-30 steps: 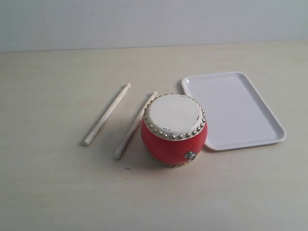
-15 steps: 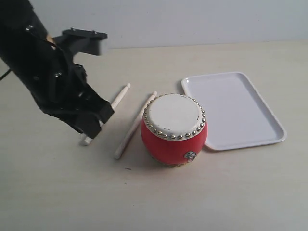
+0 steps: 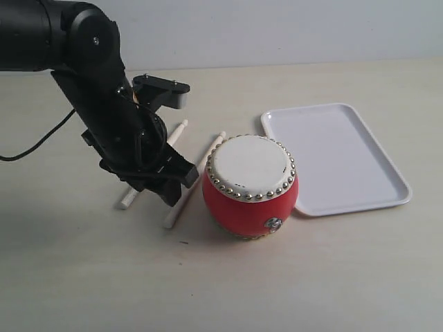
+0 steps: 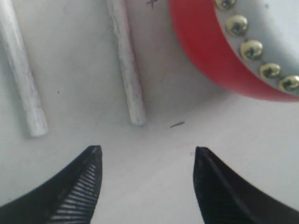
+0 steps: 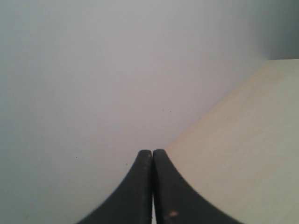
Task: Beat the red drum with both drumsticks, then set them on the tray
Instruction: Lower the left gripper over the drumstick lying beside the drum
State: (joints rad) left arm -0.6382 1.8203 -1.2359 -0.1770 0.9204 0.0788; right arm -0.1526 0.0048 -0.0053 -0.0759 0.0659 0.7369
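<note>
Left gripper (image 4: 145, 150) hangs, jaws spread, by the ends of the drumsticks (image 4: 128, 65) beside the red drum (image 4: 201, 51); right gripper (image 5: 152, 152) is closed, empty.

Not much else tbh: pale beige matte tabletop (image 3: 332, 277) fills most of the frame, plain light grey wall (image 3: 291, 31) across the top, tiny dark speck (image 3: 183, 242) lower-middle.

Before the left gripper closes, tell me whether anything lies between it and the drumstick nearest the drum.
Nothing visible does: the open left gripper faces the end of that drumstick, only bare table between.
</note>
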